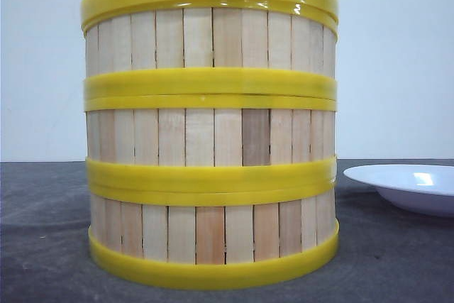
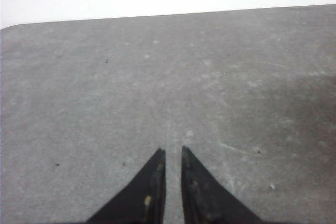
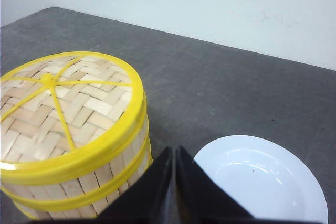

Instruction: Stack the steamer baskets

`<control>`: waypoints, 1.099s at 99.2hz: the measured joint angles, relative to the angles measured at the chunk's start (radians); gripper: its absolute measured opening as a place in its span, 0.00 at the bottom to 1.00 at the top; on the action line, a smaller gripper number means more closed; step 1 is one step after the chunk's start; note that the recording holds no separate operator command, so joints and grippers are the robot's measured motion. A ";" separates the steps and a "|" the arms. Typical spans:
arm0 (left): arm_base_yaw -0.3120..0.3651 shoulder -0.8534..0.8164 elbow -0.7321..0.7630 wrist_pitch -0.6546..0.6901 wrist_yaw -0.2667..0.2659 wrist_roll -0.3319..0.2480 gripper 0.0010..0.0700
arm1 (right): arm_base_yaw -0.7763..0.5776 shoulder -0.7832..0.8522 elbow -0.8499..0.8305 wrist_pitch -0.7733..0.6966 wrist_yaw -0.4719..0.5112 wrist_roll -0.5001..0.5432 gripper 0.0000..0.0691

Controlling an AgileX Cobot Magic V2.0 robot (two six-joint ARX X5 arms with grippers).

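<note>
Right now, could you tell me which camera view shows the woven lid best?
The right wrist view: it looks down on the lid, showing its weave, yellow rim and centre knob atop the stack of baskets. The front view shows only the lid's yellow rim edge-on at the top. The left wrist view shows none of it, only bare table.

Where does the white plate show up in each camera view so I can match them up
Front view: the white plate sits at the right edge, cut off by the frame, beside the stack of steamer baskets.
Left wrist view: not in it; only bare table and the jaws.
Right wrist view: the plate lies low and right, next to the stack, which wears the woven lid.
Shared landmark: the yellow-rimmed stack, in the front and right wrist views.
</note>
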 joint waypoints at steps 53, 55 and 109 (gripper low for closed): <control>0.000 0.000 0.000 0.000 0.000 0.000 0.03 | 0.000 0.000 0.000 0.000 0.000 0.000 0.01; 0.000 0.000 0.000 0.000 0.000 0.000 0.03 | 0.000 0.000 0.000 0.000 0.000 0.000 0.01; 0.000 0.000 0.000 0.000 0.000 0.000 0.03 | -0.024 0.000 0.000 0.017 0.058 -0.012 0.01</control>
